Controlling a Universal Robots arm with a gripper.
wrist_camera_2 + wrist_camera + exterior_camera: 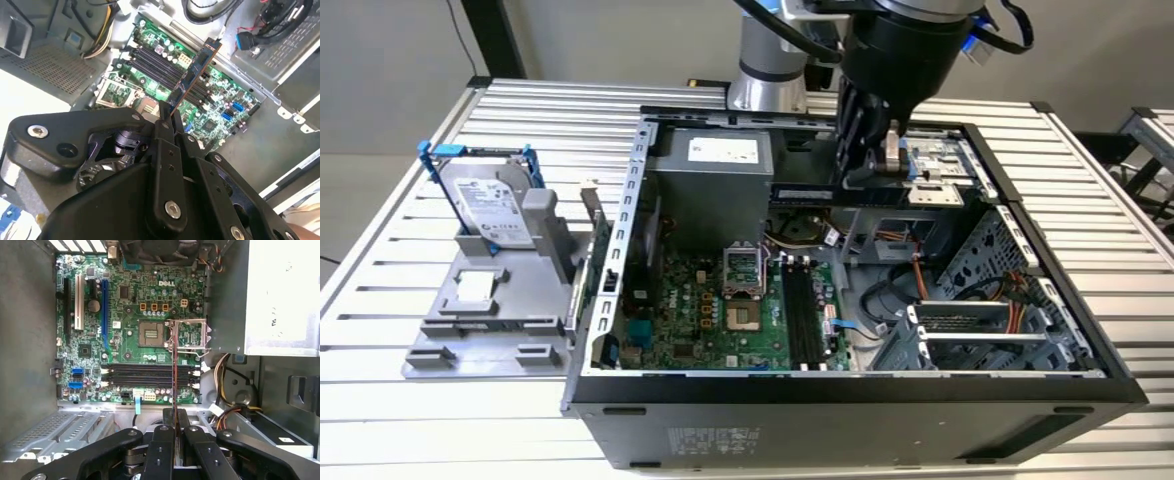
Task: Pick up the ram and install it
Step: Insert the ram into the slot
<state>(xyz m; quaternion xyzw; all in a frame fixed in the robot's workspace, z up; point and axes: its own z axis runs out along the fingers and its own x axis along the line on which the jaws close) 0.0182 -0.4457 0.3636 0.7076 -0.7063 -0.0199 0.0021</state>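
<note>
Grips the ram (195, 75) around its middle in the closed gripper (166, 116); hovers clear of the motherboard's (125, 310) black memory slots (140, 375), inside the open computer case (854, 420).

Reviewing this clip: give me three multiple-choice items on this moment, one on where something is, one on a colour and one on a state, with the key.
1. Where is the ram?
A. Seated in a motherboard slot
B. Lying on the table beside the case
C. In the claw, above the motherboard

2. What colour is the hard drive's frame?
A. Blue
B. Red
C. Yellow

3. What state is the claw in?
A. Open and empty
B. Shut on the ram
C. Shut on a cable

Key:
1 C: in the second wrist view the ram sticks out of the claw, clear of the motherboard and its slots.
2 A: in the exterior view the hard drive's frame is blue.
3 B: in both wrist views the fingers pinch the stick around its middle.
</note>
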